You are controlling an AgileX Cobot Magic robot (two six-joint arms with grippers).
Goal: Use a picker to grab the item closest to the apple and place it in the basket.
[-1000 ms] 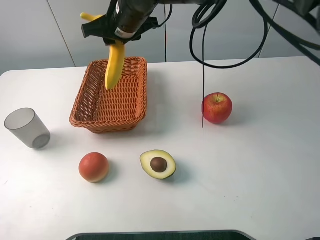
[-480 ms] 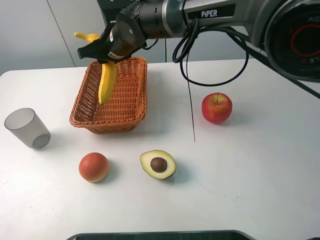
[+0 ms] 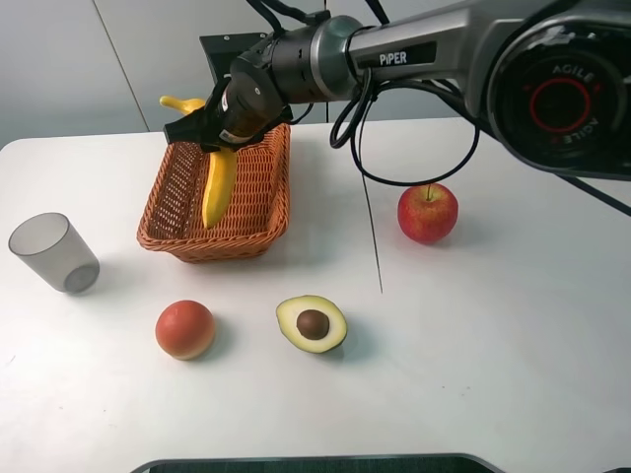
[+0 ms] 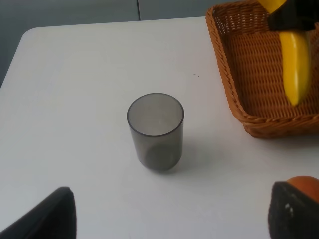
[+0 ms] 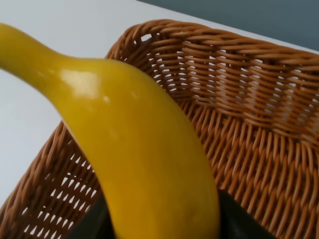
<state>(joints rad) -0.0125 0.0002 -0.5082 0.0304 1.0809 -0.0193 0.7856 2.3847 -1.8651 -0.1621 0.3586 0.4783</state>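
Toward the near edge of the tabletop (image 3: 513, 374): halved avocado (image 3: 312, 323), cut face up, and round orange-red fruit (image 3: 184, 329) nearer the left edge, both unmoved. By the left edge: grey cup (image 3: 54, 252), upright, faced by left gripper (image 4: 172, 209) with fingers spread wide and clamped on nothing. Right of centre: apple (image 3: 428, 213), well apart from the rest. Toward the far edge, left of centre: wicker basket (image 3: 212, 242). Over it: right gripper (image 3: 223, 116), closed on banana (image 3: 218, 187) near the stem end, lower than half a second ago. Banana tip now down between the basket walls, contact with the basket floor not discernible.
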